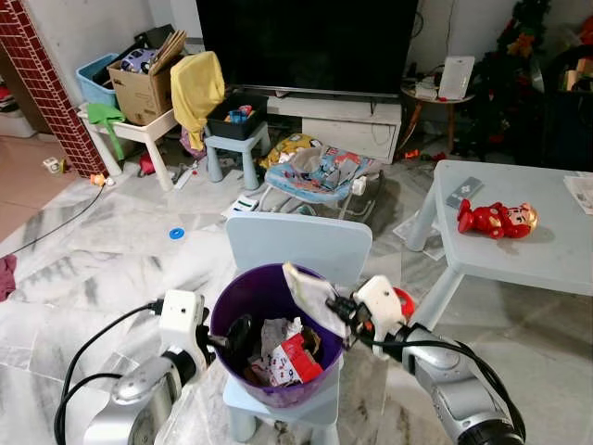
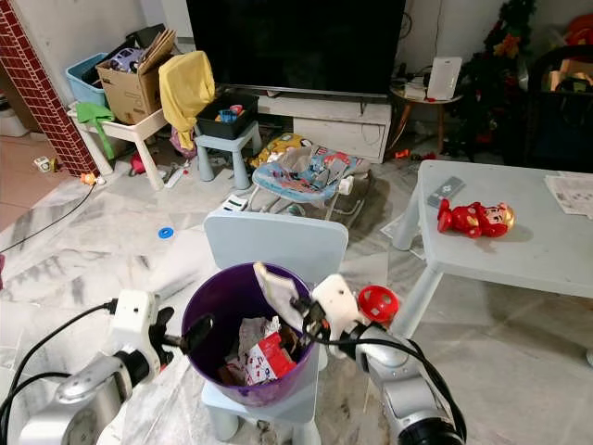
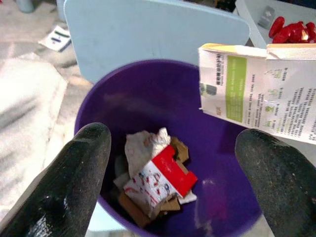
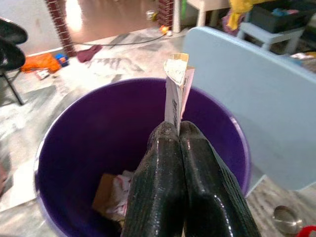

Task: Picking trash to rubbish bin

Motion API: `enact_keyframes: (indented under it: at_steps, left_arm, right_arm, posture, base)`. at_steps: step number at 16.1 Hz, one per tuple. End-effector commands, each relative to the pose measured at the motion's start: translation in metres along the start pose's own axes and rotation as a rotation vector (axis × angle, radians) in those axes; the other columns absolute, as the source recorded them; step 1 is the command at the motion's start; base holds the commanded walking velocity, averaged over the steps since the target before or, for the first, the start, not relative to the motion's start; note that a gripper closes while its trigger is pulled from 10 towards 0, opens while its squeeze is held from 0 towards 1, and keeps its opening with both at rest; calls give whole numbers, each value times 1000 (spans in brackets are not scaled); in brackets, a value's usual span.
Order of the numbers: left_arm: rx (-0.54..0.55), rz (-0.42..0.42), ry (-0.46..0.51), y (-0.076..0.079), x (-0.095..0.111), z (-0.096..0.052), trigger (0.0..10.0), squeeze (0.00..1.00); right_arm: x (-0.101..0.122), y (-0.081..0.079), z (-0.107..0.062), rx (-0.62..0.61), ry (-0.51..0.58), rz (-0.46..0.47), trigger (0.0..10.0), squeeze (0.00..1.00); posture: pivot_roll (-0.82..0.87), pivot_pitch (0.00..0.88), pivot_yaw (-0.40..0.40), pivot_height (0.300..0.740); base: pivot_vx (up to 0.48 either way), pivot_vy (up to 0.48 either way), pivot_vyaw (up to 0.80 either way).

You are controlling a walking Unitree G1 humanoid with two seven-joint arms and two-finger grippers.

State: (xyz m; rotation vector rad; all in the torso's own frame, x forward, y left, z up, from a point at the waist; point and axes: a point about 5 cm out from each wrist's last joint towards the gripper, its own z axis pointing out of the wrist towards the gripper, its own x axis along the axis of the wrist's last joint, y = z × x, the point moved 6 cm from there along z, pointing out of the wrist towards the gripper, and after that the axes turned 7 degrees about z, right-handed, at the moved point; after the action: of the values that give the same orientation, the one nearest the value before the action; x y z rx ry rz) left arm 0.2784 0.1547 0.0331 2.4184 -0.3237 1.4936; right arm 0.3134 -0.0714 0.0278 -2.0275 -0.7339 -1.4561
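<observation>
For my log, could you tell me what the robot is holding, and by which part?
The right gripper pinches a flattened carton by its lower edge above the purple bin; the left gripper holds nothing.

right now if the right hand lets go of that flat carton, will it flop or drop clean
The flattened carton is probably light and fairly stiff: it stands straight from the right hand pinching one edge. Held over the purple bin, it would likely drop inside, though it might catch the rim.

- The flattened carton [image 4: 176, 86] is pinched in the right gripper [image 4: 178, 132]; its lower part is hidden between the fingers.
- Below that gripper, the purple bin [image 1: 243, 295] hides its bottom under crumpled trash [image 3: 155, 170].
- Carton print is too small to read.
</observation>
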Motion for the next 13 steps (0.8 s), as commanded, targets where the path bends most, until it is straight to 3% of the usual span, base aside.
enact_keyframes:
  at_steps: [1,3,9,13]
  left_arm:
    - [-13,10,-10,1,1,-5,10000,0]
    - [-12,13,-29,-1,-5,-9,10000,0]
    - [-14,14,-50,-1,-8,-12,10000,0]
    - [13,86,59,-2,18,0,10000,0]
  right_arm:
    - [-6,-4,0,32,-41,-17,10000,0]
    - [-14,-7,0,48,-74,-33,10000,1000]
    - [-8,-2,2,17,-48,-35,10000,1000]
    - [44,32,-1,-193,164,-44,10000,1000]
  posture:
    - [84,0,12,740]
    - [93,0,12,740]
    - [89,0,10,740]
    - [87,0,9,740]
  base:
    - [0,0,0]
    - [0,0,0]
    - [0,0,0]
    - [0,0,0]
